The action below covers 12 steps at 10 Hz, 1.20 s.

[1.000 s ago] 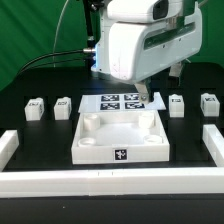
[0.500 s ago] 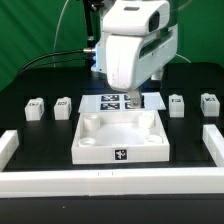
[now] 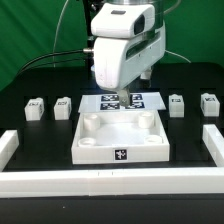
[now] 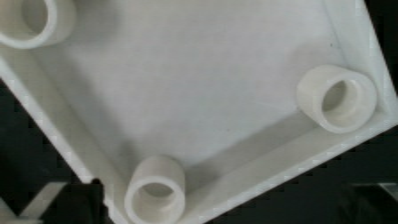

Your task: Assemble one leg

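Along the bottom edge of the exterior view, nearest the camera, you have a white rail (image 3: 110,183) crossing the black worktop (image 3: 40,135), with a short white side rail running back along the worktop from each end, lower left and lower right. Just behind it, in the lower centre of the frame, lies the large white square panel (image 3: 120,138), rim up, with a small tag (image 3: 120,154) on its front wall. Farther back, across the middle of the frame, your four legs stand in a row, each free on the worktop and well apart from the pincer. The far-left leg (image 3: 35,108) and the inner-left leg (image 3: 63,105) are to the left of the panel. The inner-right leg (image 3: 177,104) and the far-right leg (image 3: 209,103) are to its right. Between the two pairs, just behind the panel, the marker board (image 3: 135,100) lies flat, partly covered by your pincer (image 3: 118,100), which hangs over the panel's rear edge at frame centre. Whether its jaws are apart or together, you cannot tell from either view. The wrist view looks down into the panel (image 4: 178,90), showing its smooth floor, its raised rim and three round sockets (image 4: 338,98). Above the pincer the white arm (image 3: 122,45) fills the upper centre, with black cables (image 3: 65,50) and a green backdrop (image 3: 25,30) farthest off.
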Available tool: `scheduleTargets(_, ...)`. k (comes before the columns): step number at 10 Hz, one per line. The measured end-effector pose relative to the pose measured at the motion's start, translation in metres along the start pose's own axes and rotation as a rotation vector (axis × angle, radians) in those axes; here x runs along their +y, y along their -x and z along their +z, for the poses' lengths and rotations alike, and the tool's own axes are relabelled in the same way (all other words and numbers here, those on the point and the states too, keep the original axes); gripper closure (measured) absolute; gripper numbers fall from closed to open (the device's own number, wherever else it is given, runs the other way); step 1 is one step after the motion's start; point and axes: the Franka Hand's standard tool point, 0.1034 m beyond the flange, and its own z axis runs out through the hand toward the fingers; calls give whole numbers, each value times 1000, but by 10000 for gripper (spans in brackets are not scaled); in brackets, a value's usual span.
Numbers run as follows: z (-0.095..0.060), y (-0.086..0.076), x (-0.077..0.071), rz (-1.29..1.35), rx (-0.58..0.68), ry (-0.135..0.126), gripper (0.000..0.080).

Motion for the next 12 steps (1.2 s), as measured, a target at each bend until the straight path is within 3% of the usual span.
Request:
scheduleTargets(2, 1, 0, 0, -33, 6, 9, 150)
scheduleTargets(3, 6, 6, -9, -122, 15, 27, 150)
scheduleTargets(5, 9, 19, -31, -278, 8, 24, 150)
scheduleTargets(8, 22, 33, -44, -493, -3, 12, 150)
scheduleTargets(12, 25, 34, -44, -485, -3, 8, 150)
